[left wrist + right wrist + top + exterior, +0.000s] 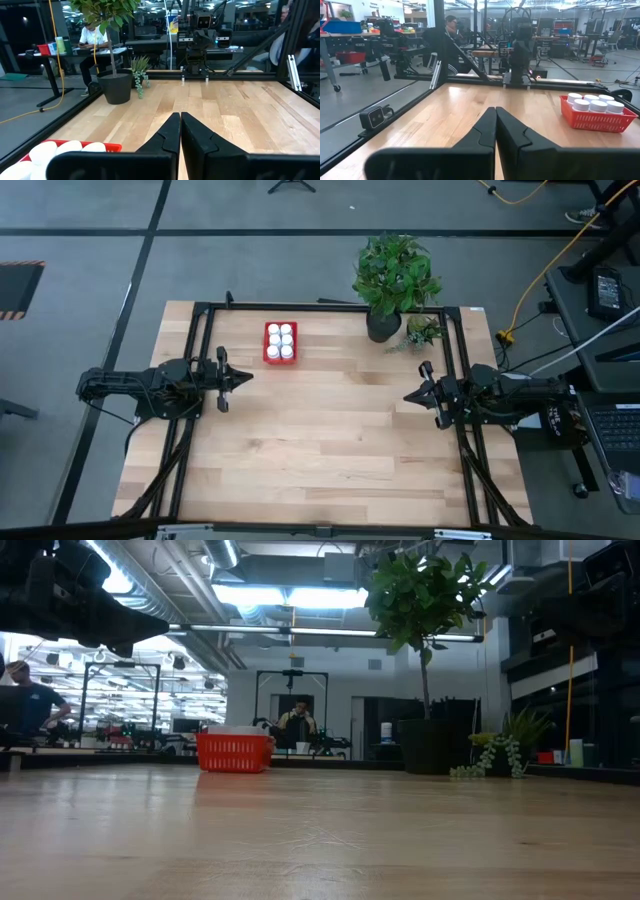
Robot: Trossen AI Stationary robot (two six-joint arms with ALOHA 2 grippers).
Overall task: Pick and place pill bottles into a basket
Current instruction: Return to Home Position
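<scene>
The red basket (280, 343) stands on the table near its far edge, left of centre, with several white pill bottles (281, 340) upright inside it; the low view shows the basket (234, 752) from the side. The bottles' white caps (594, 102) rise above the rim. My left gripper (248, 376) is shut, level at the table's left side and pointing toward the right, touching nothing. My right gripper (407, 395) is shut, level at the right side and pointing toward the left, also touching nothing. Both sit clear of the basket.
A dark pot with a leafy plant (392, 280) stands at the far edge, right of centre, with a small green sprig (422, 332) beside it. A black frame (200, 315) runs along the table's left, far and right sides. People sit in the room beyond.
</scene>
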